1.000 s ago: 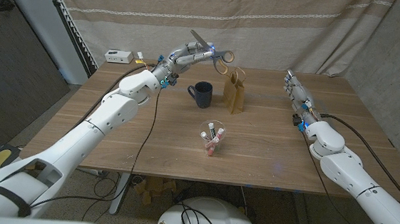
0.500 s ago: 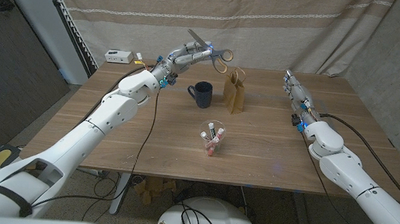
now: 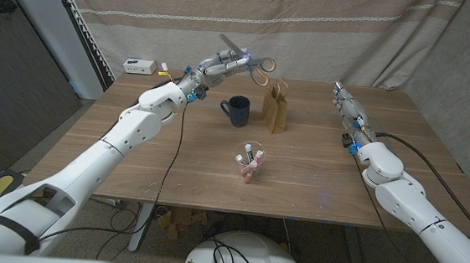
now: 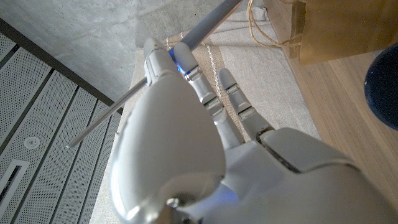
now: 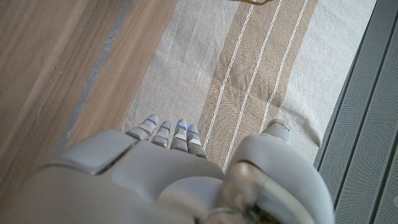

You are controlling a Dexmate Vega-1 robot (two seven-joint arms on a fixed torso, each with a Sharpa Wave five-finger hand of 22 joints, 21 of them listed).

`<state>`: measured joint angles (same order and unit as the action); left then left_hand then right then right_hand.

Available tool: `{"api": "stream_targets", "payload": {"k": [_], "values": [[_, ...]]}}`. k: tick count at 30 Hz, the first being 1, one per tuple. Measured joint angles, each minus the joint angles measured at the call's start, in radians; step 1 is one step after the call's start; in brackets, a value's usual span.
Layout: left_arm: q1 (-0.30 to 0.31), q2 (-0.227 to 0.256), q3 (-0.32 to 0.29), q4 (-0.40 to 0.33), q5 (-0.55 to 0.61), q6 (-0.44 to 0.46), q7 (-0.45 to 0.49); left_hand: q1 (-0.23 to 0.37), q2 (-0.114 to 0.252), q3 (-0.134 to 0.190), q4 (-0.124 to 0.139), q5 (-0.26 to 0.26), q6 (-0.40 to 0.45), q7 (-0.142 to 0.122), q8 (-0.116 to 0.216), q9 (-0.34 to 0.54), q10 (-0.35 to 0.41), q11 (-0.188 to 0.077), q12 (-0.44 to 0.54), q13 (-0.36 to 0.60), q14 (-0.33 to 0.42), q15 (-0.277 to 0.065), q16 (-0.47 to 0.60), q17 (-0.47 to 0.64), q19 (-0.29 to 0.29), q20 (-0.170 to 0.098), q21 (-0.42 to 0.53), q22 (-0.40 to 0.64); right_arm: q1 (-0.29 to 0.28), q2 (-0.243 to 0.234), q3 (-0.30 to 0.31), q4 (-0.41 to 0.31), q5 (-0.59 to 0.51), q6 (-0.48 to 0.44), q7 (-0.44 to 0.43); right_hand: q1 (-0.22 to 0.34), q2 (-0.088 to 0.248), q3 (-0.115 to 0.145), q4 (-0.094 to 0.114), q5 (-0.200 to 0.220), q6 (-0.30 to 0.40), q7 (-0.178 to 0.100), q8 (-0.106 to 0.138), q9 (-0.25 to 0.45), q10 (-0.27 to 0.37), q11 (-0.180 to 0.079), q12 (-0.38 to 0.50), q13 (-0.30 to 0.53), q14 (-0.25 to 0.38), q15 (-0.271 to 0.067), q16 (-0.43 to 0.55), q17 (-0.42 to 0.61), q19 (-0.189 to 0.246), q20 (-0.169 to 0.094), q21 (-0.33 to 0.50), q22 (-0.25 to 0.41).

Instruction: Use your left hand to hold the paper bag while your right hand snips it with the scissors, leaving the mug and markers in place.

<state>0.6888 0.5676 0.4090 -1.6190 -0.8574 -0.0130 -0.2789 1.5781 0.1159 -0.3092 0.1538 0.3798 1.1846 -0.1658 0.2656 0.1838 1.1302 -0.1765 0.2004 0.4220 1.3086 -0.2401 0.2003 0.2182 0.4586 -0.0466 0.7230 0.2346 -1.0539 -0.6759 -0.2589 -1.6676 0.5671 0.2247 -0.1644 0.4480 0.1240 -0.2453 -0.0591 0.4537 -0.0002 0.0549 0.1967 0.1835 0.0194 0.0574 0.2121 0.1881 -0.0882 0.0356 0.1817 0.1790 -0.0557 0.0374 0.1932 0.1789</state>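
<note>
- Left robot hand (image 3: 220, 64) grips the scissors (image 3: 247, 58) aloft behind the mug (image 3: 237, 111).
- Right robot hand (image 3: 344, 102) holds nothing, fingers straight, well apart from the paper bag (image 3: 275, 107) standing mid-table.
- You risk toppling bag or mug swinging those scissors down.

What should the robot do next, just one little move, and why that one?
Probably bring the scissors across to the right hand. The left hand holds them in the air above the mug, beside the bag, yet the right hand is meant to cut, and it waits with nothing in it at the table's far side.
</note>
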Motion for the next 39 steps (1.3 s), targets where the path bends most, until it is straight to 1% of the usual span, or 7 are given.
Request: {"api": "stream_targets", "payload": {"k": [6,11,20,24,29,32,39], "values": [[-0.010,-0.006,-0.001,0.022,-0.032,0.021,-0.030,0.013,0.013,0.000,0.000,-0.002,0.011,0.011,-0.004,-0.001,0.000,0.000,0.000,-0.003,-0.003,-0.003,0.000,0.000,0.000,0.000,0.000,0.000,-0.007,0.000,0.000,-0.010,-0.006,0.000,-0.007,0.009,0.009,0.003,-0.003,0.000,0.018,-0.018,0.007,0.000,0.000,0.000,0.000,0.000,0.000,0.000,0.000,0.000,-0.002,-0.002,0.000,0.000],[-0.018,-0.013,-0.007,0.040,-0.067,0.049,-0.049,0.013,0.013,0.000,0.000,-0.002,0.012,0.013,-0.005,0.003,0.000,0.000,0.000,-0.003,-0.003,-0.003,0.000,0.000,0.000,0.000,0.006,0.000,-0.012,-0.001,0.003,-0.020,-0.011,-0.004,-0.015,0.021,0.021,0.010,-0.010,0.000,0.022,-0.014,0.007,0.000,0.006,-0.027,0.000,0.000,0.000,0.000,0.000,0.000,-0.002,-0.002,0.000,0.000],[-0.027,-0.022,-0.014,0.065,-0.105,0.081,-0.069,0.013,0.013,0.005,-0.005,-0.003,0.012,0.013,-0.003,0.007,0.000,0.000,0.000,-0.003,-0.008,0.003,0.000,0.000,-0.009,0.002,0.009,0.000,-0.016,-0.002,0.004,-0.030,-0.018,-0.014,-0.024,0.047,0.036,0.025,-0.025,0.000,0.037,-0.018,0.011,0.000,0.003,-0.030,0.000,0.000,-0.001,-0.009,0.000,0.000,-0.002,-0.002,0.000,0.000],[-0.032,-0.024,-0.016,0.075,-0.117,0.094,-0.078,0.013,0.013,0.004,-0.005,-0.003,0.012,0.013,-0.003,0.007,0.000,0.000,0.000,-0.003,-0.008,0.003,0.000,0.000,-0.009,0.002,0.009,0.000,-0.016,-0.001,0.002,-0.035,-0.024,-0.018,-0.028,0.086,0.051,0.053,-0.042,0.000,0.068,-0.065,0.019,0.000,-0.015,-0.048,0.000,0.000,-0.001,-0.009,0.000,0.000,-0.002,-0.002,0.000,0.000],[-0.038,-0.029,-0.018,0.090,-0.138,0.114,-0.091,0.026,0.026,0.004,-0.004,-0.003,0.019,0.013,-0.003,0.007,0.000,0.000,0.000,-0.022,-0.008,0.003,0.000,0.000,-0.013,-0.002,0.009,0.000,-0.011,0.001,-0.006,-0.047,-0.038,-0.024,-0.036,0.104,0.046,0.066,-0.050,0.000,0.085,-0.085,0.026,0.000,-0.018,-0.051,0.000,0.000,-0.001,-0.009,0.000,0.000,-0.001,-0.002,0.000,0.000],[-0.041,-0.030,-0.018,0.097,-0.144,0.123,-0.096,0.026,0.026,0.005,-0.005,-0.003,0.019,0.012,-0.003,0.007,0.000,0.000,0.000,-0.030,-0.008,0.003,0.000,0.000,-0.013,-0.002,0.011,0.000,-0.008,0.002,-0.010,-0.054,-0.049,-0.027,-0.043,0.134,0.050,0.085,-0.058,0.000,0.122,-0.121,0.040,0.002,-0.013,-0.056,0.000,0.000,0.003,-0.013,0.000,0.000,-0.001,-0.002,0.000,0.000],[-0.045,-0.036,-0.020,0.107,-0.149,0.130,-0.103,0.026,0.026,0.005,-0.005,-0.003,0.019,0.012,-0.003,0.006,0.000,0.000,0.000,-0.030,-0.008,0.003,0.000,0.000,-0.018,0.004,0.013,0.000,-0.005,0.002,-0.017,-0.068,-0.080,-0.031,-0.062,0.162,0.051,0.105,-0.069,0.000,0.185,-0.137,0.055,0.003,-0.003,-0.076,0.007,0.000,0.017,-0.027,0.000,0.000,0.006,-0.002,0.008,0.000]]}}
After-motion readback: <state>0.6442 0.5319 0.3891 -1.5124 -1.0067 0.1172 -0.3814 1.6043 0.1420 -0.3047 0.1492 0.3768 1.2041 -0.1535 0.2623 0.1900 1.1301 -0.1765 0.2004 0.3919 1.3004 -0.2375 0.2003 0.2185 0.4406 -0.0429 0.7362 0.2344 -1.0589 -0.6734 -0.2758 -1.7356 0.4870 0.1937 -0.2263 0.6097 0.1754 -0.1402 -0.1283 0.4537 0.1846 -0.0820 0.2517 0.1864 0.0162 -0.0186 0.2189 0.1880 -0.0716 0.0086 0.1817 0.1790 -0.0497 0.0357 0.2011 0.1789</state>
